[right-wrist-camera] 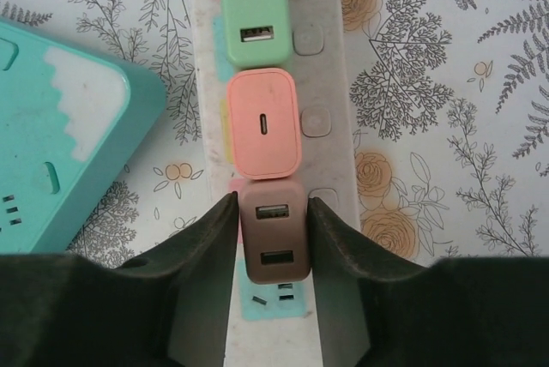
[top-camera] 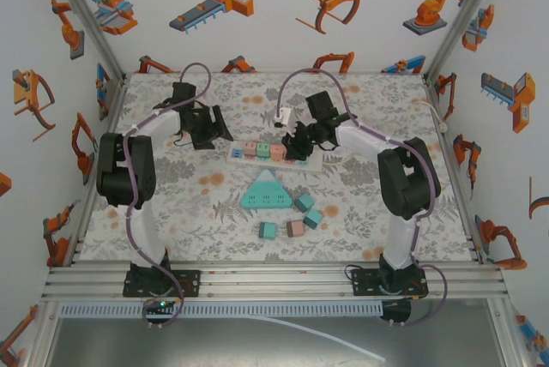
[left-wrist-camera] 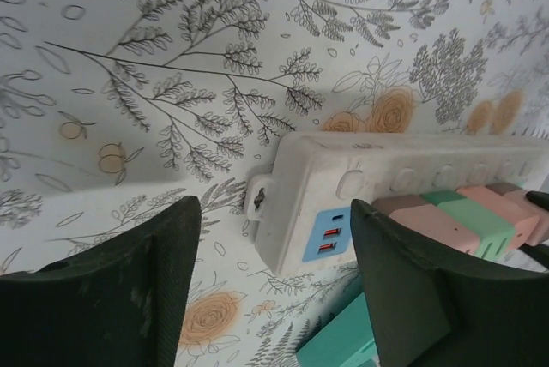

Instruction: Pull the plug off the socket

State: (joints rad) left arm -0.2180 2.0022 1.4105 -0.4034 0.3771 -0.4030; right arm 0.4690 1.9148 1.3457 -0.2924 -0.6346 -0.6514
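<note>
A white power strip, the socket [top-camera: 250,158] [left-wrist-camera: 386,161] [right-wrist-camera: 330,153], lies across the middle of the mat with several coloured plugs in a row. My right gripper [right-wrist-camera: 272,202] [top-camera: 296,146] is shut on the brown plug [right-wrist-camera: 273,230], both pads pressed against its sides; the plug still sits in the strip. A pink plug [right-wrist-camera: 264,123] and a green plug [right-wrist-camera: 251,11] stand beyond it. My left gripper [left-wrist-camera: 274,207] [top-camera: 214,131] is open, its fingers [left-wrist-camera: 129,290] still short of the strip's end with the USB ports, a gap showing on the left.
A teal triangular socket block [top-camera: 268,191] [right-wrist-camera: 69,144] lies just in front of the strip. Several loose teal and pink plug cubes [top-camera: 296,217] lie nearer the arm bases. Patterned walls and aluminium frame rails close the mat on three sides.
</note>
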